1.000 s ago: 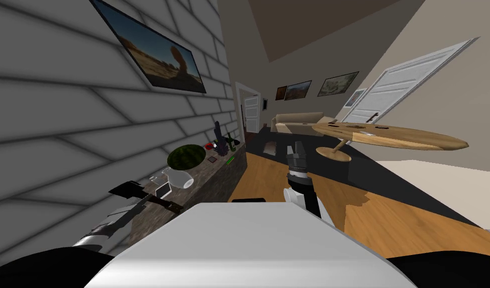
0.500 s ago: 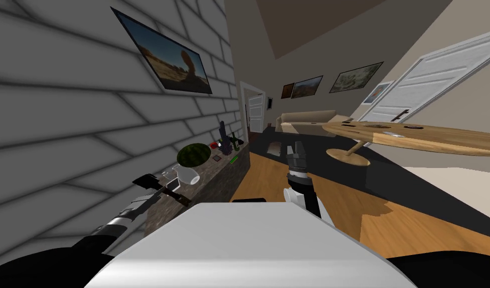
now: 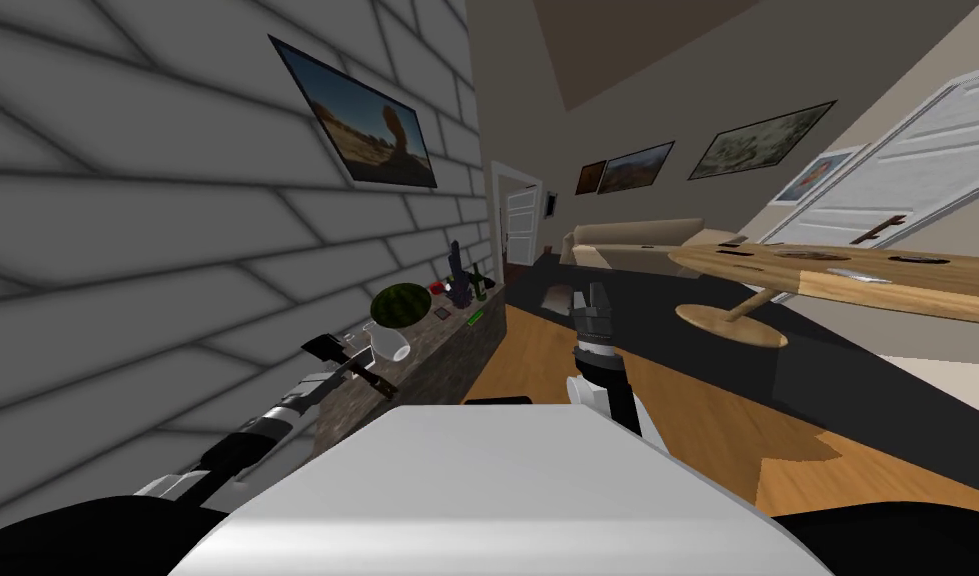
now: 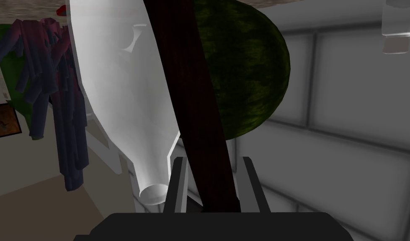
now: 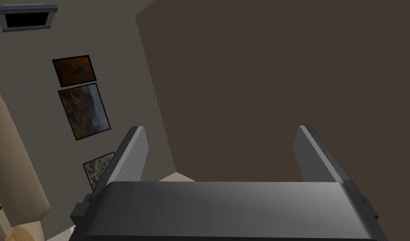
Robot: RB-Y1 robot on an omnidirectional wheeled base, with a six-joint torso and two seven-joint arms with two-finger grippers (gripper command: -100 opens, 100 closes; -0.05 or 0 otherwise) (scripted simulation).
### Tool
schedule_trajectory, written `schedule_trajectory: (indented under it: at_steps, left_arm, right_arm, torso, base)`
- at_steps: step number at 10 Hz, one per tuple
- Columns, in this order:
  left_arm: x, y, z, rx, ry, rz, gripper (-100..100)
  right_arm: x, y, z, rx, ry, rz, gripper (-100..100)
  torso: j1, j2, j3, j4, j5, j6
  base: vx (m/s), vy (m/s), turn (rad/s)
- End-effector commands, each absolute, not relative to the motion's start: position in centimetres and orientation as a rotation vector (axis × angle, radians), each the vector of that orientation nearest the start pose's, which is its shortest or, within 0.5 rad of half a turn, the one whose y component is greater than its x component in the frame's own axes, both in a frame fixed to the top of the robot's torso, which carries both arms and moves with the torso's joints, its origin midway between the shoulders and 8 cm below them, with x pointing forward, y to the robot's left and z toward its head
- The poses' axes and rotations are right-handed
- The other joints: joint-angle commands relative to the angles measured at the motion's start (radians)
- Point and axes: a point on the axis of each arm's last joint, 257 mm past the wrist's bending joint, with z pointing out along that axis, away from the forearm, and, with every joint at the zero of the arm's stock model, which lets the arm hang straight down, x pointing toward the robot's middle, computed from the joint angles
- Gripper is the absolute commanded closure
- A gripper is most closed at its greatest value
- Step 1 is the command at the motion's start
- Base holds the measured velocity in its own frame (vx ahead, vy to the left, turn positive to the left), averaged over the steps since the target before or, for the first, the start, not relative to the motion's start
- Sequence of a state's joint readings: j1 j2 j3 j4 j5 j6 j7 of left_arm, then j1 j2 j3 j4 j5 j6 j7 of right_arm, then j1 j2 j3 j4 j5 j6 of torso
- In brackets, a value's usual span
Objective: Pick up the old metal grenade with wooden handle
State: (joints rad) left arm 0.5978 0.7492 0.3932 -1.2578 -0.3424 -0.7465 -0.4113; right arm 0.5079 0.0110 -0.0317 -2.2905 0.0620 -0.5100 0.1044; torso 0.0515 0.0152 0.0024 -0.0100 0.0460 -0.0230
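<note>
Pinching the grenade (image 4: 187, 96) by its dark handle, the left gripper (image 4: 212, 163) holds it at the near end of the shelf (image 3: 457, 345), close before a white jug (image 4: 116, 92) and a watermelon (image 4: 254, 71), a purple thing (image 4: 61, 96) beyond them, while the right gripper (image 5: 218, 134) stands with fingers spread.

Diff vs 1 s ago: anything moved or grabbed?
Mostly my own move: the head view swung, so the console and round table slid across the picture. The left gripper stays shut on the grenade by its dark handle, beside the white jug and watermelon. The right gripper stays open.
</note>
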Motion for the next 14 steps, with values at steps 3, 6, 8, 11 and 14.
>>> schedule_trajectory:
  at_steps: [3, 6, 8, 11, 14]
  left_arm:
    - [31.0, 55.7, -25.6, -0.013, 1.754, -0.033, 100]
    - [33.6, 51.8, -25.6, 0.036, 1.752, -0.075, 100]
    - [34.7, 50.5, -24.1, 0.061, 1.722, -0.085, 100]
    - [36.8, 47.0, -24.0, 0.091, 1.723, -0.108, 100]
    - [37.4, 45.4, -22.4, 0.121, 1.688, -0.131, 100]
  right_arm:
    - [33.9, -28.3, 2.8, 0.572, 0.653, 1.134, 0]
    - [33.9, -28.3, 2.8, 0.572, 0.653, 1.133, 0]
    - [33.9, -28.3, 2.8, 0.572, 0.653, 1.134, 0]
    - [33.9, -28.3, 2.8, 0.572, 0.653, 1.134, 0]
    - [33.9, -28.3, 2.8, 0.572, 0.653, 1.134, 0]
  torso:
    - [0.006, 0.001, 0.000, -0.001, 0.002, -0.006]
    - [0.006, 0.001, 0.000, -0.002, 0.002, -0.006]
    - [0.008, 0.002, 0.001, -0.001, 0.003, -0.005]
    - [0.010, 0.002, 0.000, -0.002, 0.003, -0.008]
    - [0.002, 0.004, 0.002, 0.000, 0.000, -0.005]
  base:
    - [0.005, 0.054, 0.237]
    - [0.008, 0.048, 0.203]
    - [-0.004, 0.022, 0.032]
    - [0.012, 0.056, 0.246]
    - [-0.004, 0.002, -0.025]
